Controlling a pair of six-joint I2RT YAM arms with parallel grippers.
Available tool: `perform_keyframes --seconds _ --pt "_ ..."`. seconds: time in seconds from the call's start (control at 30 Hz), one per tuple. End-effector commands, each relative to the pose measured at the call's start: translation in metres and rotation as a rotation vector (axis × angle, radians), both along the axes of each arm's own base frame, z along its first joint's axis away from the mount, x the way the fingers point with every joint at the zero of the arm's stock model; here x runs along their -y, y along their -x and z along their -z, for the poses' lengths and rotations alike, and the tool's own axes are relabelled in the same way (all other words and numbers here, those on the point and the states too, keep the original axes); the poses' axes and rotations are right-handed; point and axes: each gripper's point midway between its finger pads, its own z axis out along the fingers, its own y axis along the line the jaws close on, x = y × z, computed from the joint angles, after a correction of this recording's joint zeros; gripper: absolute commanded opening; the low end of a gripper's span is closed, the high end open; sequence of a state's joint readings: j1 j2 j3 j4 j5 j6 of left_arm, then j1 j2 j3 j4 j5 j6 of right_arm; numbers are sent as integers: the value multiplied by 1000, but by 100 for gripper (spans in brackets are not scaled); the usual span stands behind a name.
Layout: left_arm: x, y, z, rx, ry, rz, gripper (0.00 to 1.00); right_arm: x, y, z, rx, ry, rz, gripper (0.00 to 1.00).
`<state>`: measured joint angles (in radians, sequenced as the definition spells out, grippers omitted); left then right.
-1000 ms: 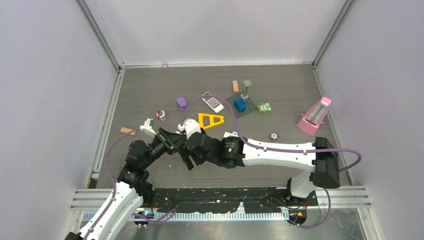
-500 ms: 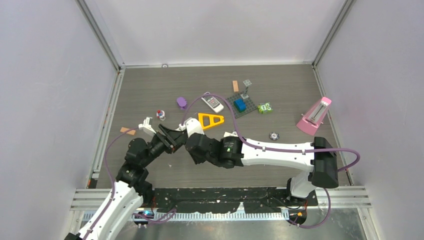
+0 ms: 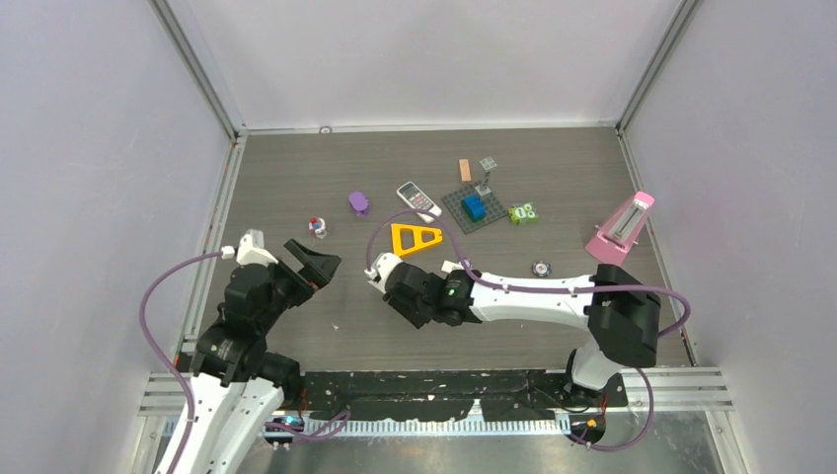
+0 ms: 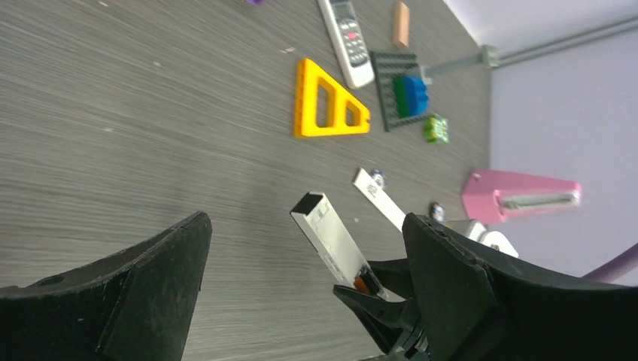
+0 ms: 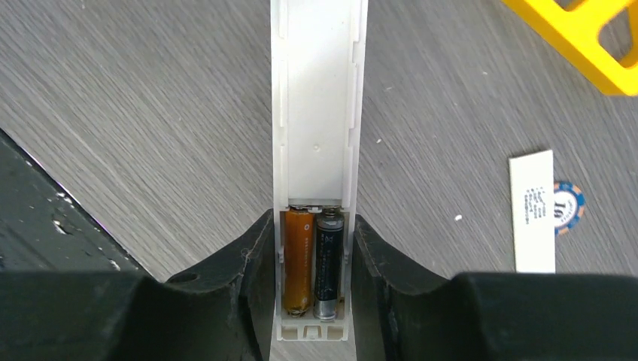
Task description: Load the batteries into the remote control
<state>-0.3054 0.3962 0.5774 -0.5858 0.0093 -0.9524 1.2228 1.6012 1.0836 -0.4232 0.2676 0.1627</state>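
Grey wood-grain table (image 3: 296,178) in top view: L gripper (image 3: 316,259) gapes wide, R gripper (image 3: 381,275) near it. L wrist: R gripper pinches slim, boxy white remote (image 4: 329,239). R wrist: two cylindrical batteries (image 5: 329,259), orange & dark, lie in its open end.

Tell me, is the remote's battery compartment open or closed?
Open: no cover on the remote; an orange battery and a black battery lie exposed side by side.
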Motion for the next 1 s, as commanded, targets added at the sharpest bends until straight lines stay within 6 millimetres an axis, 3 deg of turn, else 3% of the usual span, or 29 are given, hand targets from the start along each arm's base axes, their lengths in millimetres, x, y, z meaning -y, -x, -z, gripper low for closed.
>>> perform_keyframes --seconds 0.0,0.17,0.33,0.47,0.6,0.67,0.83,0.97 --pt "-37 8 6 -42 -207 -94 100 -16 -1 8 17 41 -184 16" --pt "-34 6 -1 -19 -207 -75 100 -11 2 30 -20 138 -261 17" --pt "-40 9 -1 -19 -230 -92 100 -12 9 40 -58 162 -338 22" --pt "-39 8 -2 -10 -225 -89 100 -4 9 47 -54 207 -392 30" --pt "-34 5 -1 -13 -212 -71 100 8 -1 54 -50 265 -385 45" --pt "-32 4 -1 -14 -208 -63 100 11 -6 55 -63 271 -371 55" --pt "-30 2 0 -15 -205 -53 100 13 -11 54 -62 274 -354 67" --pt "-28 2 0 -12 -206 -38 100 10 -13 35 -54 206 -332 73"
